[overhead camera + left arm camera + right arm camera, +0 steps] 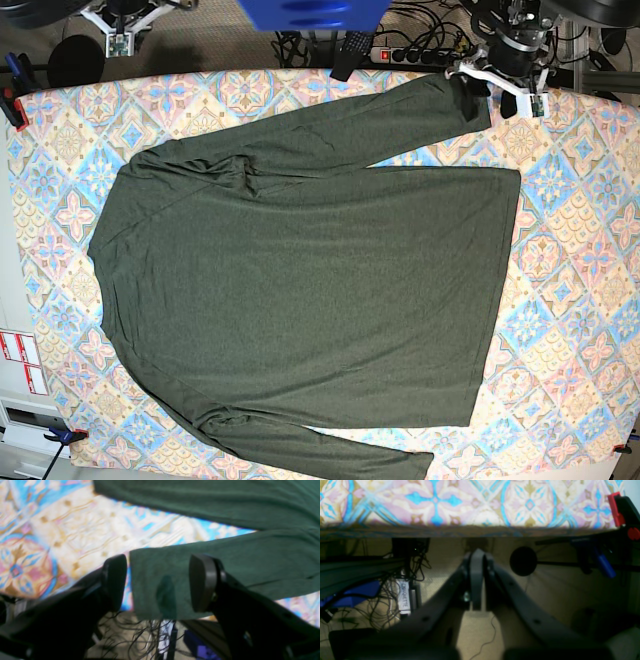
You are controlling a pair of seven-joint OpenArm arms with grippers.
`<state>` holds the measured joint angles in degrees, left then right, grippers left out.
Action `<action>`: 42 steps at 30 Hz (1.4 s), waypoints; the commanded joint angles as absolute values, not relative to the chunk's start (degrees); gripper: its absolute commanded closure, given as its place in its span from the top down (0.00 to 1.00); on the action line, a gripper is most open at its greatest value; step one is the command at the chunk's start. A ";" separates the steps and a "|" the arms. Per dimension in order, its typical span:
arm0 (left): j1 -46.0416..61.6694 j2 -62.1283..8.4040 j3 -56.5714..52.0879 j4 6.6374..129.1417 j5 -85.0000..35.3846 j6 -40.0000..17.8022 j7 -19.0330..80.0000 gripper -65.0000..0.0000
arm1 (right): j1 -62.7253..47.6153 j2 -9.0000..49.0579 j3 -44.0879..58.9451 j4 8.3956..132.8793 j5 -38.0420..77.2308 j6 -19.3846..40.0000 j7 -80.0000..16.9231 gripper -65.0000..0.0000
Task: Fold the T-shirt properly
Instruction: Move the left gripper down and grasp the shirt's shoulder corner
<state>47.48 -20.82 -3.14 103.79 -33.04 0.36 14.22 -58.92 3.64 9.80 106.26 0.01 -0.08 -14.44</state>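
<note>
Between the spread fingers of the left gripper (pixel 158 582): the cuff end of one long sleeve of the T-shirt (pixel 300 290), lying flat on the patterned tablecloth (pixel 75 535). Jaws wide apart, released, one dark pad (pixel 202 580) over the sleeve cloth, the other just off the cuff edge above bare tablecloth. Ahead of that gripper, beyond a strip of blue, pink and cream pattern: the hem side of the shirt body. Behind and below the fingers: table edge, then tangled black cables and beige floor.

From the base view, dark olive shirt spread out flat across most of the tablecloth (pixel 580 250), sleeves stretched along the two long sides, hem toward the left arm's side, shoulders toward the other. Left gripper (pixel 478 92) parked right at the far sleeve's cuff.

Ahead of the right gripper (pixel 477 580): table edge with the same tile pattern (pixel 480 502), seen from above its level. Fingers pressed together, clenched on nothing visible. To one side a red clamp (pixel 616 508) at the table corner; underneath, a power strip (pixel 403 597), cables, a round dark disc (pixel 523 561) and tan carpet (pixel 557 590). No shirt in that view.
</note>
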 commanded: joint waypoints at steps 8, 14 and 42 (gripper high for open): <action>45.76 -21.23 -2.95 100.00 -33.10 0.22 13.32 0.61 | -59.38 3.74 9.89 107.30 0.04 -0.40 -13.23 0.00; 45.58 -21.14 -2.86 99.82 -33.01 0.22 13.32 0.61 | -58.68 3.74 9.89 107.30 0.04 -0.40 -13.32 0.00; 40.13 -20.97 8.66 90.51 -33.01 0.22 13.32 0.52 | -58.68 3.74 9.89 108.09 0.04 -0.40 -13.32 0.00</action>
<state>39.29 -21.12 7.70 90.37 -31.53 2.81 9.17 -57.93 3.53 9.65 107.15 0.01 -0.10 -14.35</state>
